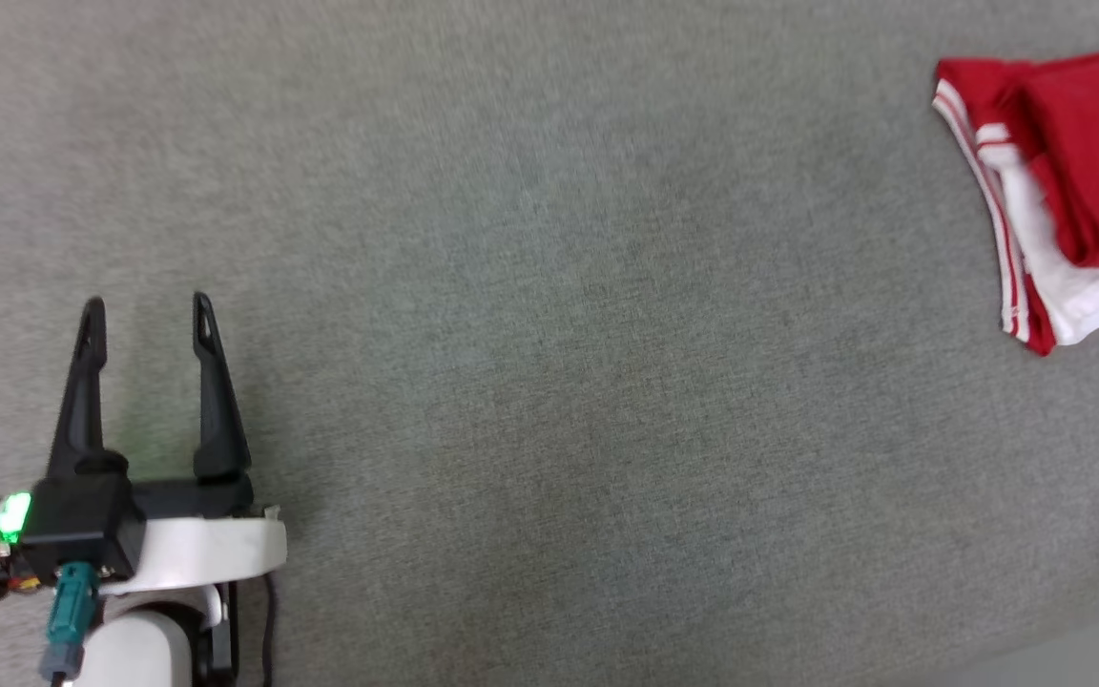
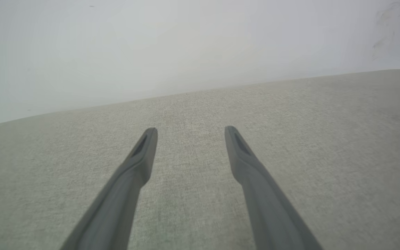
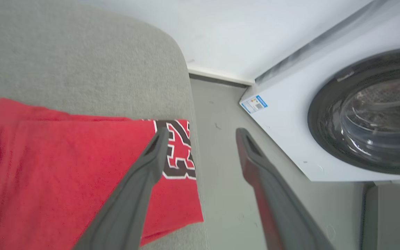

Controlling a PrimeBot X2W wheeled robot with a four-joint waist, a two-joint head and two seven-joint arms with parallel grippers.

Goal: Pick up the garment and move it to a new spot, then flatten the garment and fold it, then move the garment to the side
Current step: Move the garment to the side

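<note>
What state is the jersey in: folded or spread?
Folded. The jersey lies as a compact stack of layers near the edge of the grey upholstered surface.

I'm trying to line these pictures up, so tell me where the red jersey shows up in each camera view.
Head view: the garment lies folded at the upper right, cut by the picture's edge.
Left wrist view: grey fabric surface and pale wall beyond the left gripper.
Right wrist view: garment at lower left, number showing, by the surface's edge.
Shared landmark: the grey fabric surface it lies on.
</note>
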